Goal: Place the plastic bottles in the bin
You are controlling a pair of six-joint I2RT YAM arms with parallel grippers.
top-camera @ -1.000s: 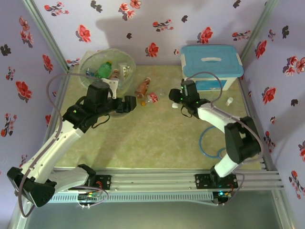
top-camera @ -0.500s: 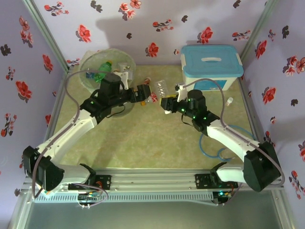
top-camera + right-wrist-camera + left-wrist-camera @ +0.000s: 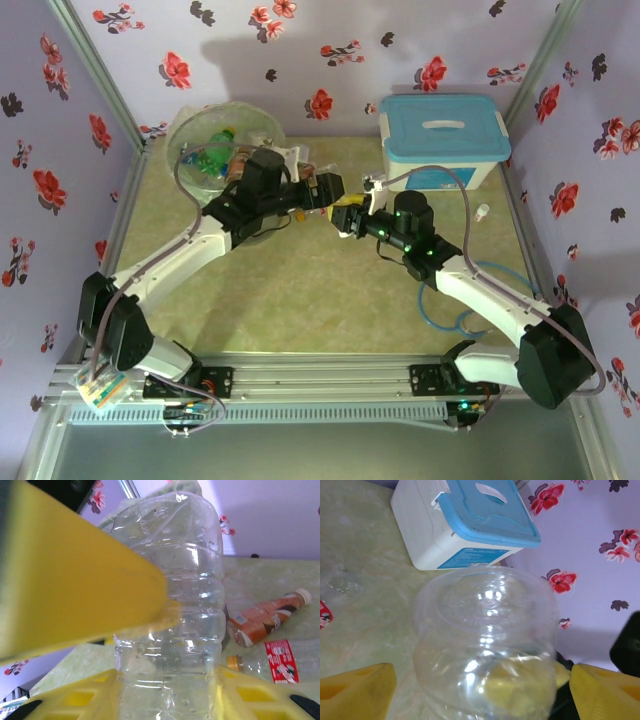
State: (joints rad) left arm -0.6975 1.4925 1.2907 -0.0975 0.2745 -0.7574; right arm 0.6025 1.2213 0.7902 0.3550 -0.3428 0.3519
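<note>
A clear plastic bottle (image 3: pixel 170 605) is clamped between the yellow fingers of my right gripper (image 3: pixel 167 680), which is shut on it above the middle of the table. My left gripper (image 3: pixel 328 190) meets my right gripper (image 3: pixel 350 213) there. In the left wrist view the same bottle (image 3: pixel 485 645) sits end-on between my left gripper's (image 3: pixel 482 685) yellow fingers (image 3: pixel 355 692), which stand open with a gap on each side. An orange-brown bottle (image 3: pixel 265 617) and a clear red-labelled bottle (image 3: pixel 277 662) lie on the table behind. The bin (image 3: pixel 175 140) at the back left holds a green bottle (image 3: pixel 212 152) and others.
A white box with a light-blue lid (image 3: pixel 440 135) stands at the back right, also in the left wrist view (image 3: pixel 470 525). A small white object (image 3: pixel 482 212) lies by the right wall. A blue cable loop (image 3: pixel 432 300) rests near the right arm. Flowered walls enclose the table.
My left arm has swung right from the bin to the table's middle. My right gripper has lifted the clear bottle and carried it left, so the two grippers now meet.
</note>
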